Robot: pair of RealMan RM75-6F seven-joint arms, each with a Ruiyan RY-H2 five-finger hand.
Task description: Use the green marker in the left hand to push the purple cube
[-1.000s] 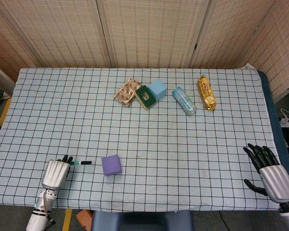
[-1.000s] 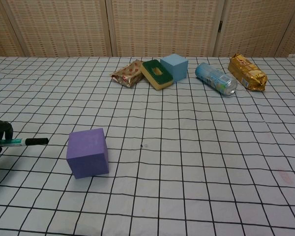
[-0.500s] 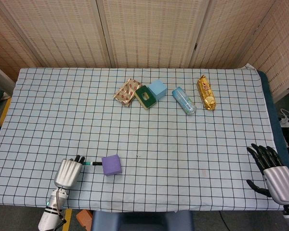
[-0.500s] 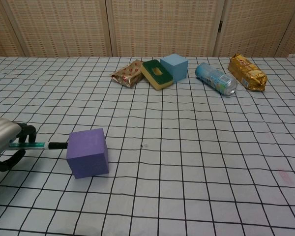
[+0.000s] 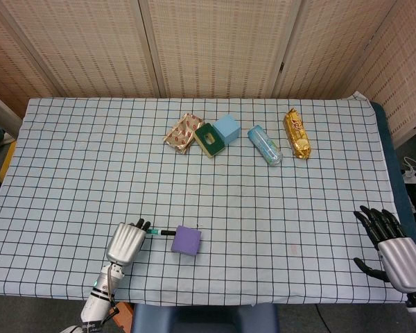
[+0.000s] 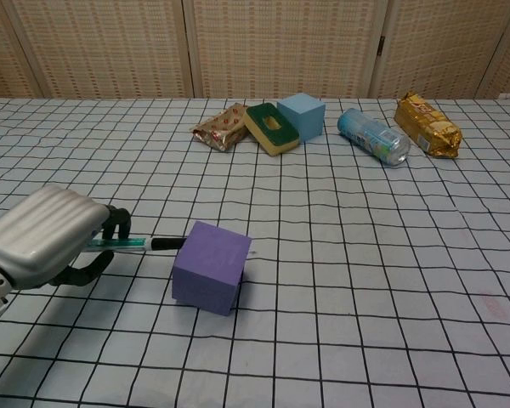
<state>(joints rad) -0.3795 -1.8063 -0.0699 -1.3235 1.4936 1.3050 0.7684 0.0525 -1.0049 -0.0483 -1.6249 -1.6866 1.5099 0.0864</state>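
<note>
Here the left hand grips the green marker, its dark tip touching the purple cube near the tabletop's front edge.
The cube looks light, probably foam, and slides easily; push low and centred, or it turns. Snack packets lie well apart; the path is clear. The right hand rests empty, fingers spread.

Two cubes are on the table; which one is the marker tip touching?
The purple cube, near the front edge by the left hand. The light blue cube sits far back in the row of items, untouched.
</note>
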